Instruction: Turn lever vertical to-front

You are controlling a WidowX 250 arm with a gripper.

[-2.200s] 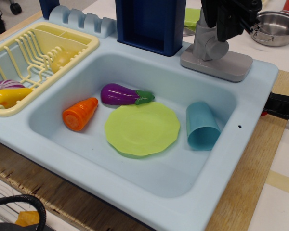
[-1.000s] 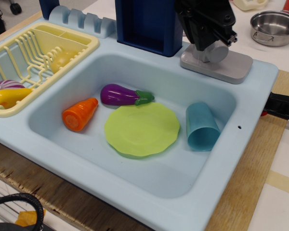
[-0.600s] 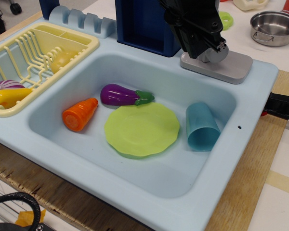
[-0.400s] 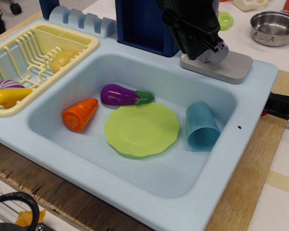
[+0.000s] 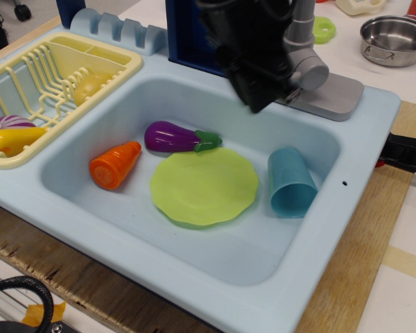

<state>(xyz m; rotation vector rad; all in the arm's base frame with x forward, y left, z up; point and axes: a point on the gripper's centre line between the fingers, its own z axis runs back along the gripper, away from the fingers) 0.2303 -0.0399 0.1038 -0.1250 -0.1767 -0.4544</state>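
Observation:
The grey lever (image 5: 301, 28) stands upright at the back right corner of the sink. Its round disc pivot (image 5: 310, 71) sits above the flat grey base plate (image 5: 336, 94). My black gripper (image 5: 255, 97) hangs just left of and in front of the lever, over the sink's back edge, and hides the lever's left side. Its fingers blur into one dark mass, so I cannot tell if they are open or shut, or whether they touch the lever.
The light blue sink (image 5: 194, 274) holds a purple eggplant (image 5: 172, 137), an orange carrot (image 5: 115, 164), a green plate (image 5: 204, 186) and a blue cup (image 5: 290, 182) on its side. A yellow dish rack (image 5: 55, 69) is at the left. A steel pot (image 5: 395, 38) and a green ring (image 5: 324, 29) lie behind.
My gripper has moved left and down, from over the lever to the sink's back edge. The lever's upright arm and disc, partly covered before, now show more.

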